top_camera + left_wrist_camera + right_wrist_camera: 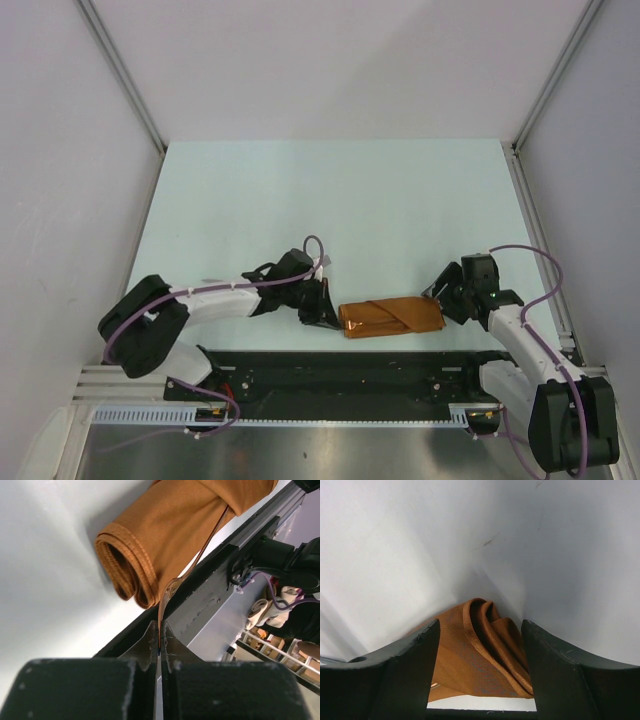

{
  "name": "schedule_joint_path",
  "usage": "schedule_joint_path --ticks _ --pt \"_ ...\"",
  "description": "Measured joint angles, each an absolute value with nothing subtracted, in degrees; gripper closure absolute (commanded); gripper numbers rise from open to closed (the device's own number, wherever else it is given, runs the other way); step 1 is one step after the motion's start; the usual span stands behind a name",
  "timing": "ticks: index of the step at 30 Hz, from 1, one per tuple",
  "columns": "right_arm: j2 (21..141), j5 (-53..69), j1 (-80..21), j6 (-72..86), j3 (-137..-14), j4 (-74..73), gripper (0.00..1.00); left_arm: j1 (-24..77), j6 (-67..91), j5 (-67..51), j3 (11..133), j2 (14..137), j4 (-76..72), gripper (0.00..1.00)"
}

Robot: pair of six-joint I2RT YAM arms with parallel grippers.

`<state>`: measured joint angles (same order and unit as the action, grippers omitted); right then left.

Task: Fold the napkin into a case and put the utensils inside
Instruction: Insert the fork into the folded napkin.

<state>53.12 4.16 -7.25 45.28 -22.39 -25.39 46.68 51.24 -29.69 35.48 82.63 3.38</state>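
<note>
The rust-orange napkin lies folded as a narrow case (390, 317) near the table's front edge, between both arms. My left gripper (322, 310) sits at the case's left end, where the rolled layers (130, 560) show their open edge. This gripper (159, 627) is shut on a thin utensil (170, 590), seen edge-on and copper-tinted, which runs from the jaws up along the cloth. My right gripper (442, 293) is open at the case's right end. Its fingers (415, 655) stand on either side of the folded corner (485, 645) without pressing it.
A black rail (330, 365) runs along the table's near edge just below the case, and the left wrist view shows it as a grey metal frame (210, 600). White walls enclose the pale table (330, 200) on three sides.
</note>
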Motion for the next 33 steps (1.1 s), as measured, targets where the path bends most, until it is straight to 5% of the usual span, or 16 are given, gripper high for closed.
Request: schedule_joint_path --ticks 27,29,30,33 --pt "53.1 5.5 -7.6 45.5 -21.5 -23.3 0.31 50.5 57.2 -30.4 39.9 93.9 -5.9 0.99" --pt "53.1 5.5 -7.6 45.5 -21.5 -23.3 0.31 50.6 57.5 -30.4 40.0 94.6 -6.3 0.89" --pt "53.1 5.5 -7.6 45.4 -21.5 -23.3 0.31 50.6 57.5 -30.4 40.1 94.7 -6.3 0.75" --pt "53.1 5.5 -7.6 45.3 -21.5 -23.3 0.3 50.7 56.9 -30.2 40.3 94.6 -5.7 0.55"
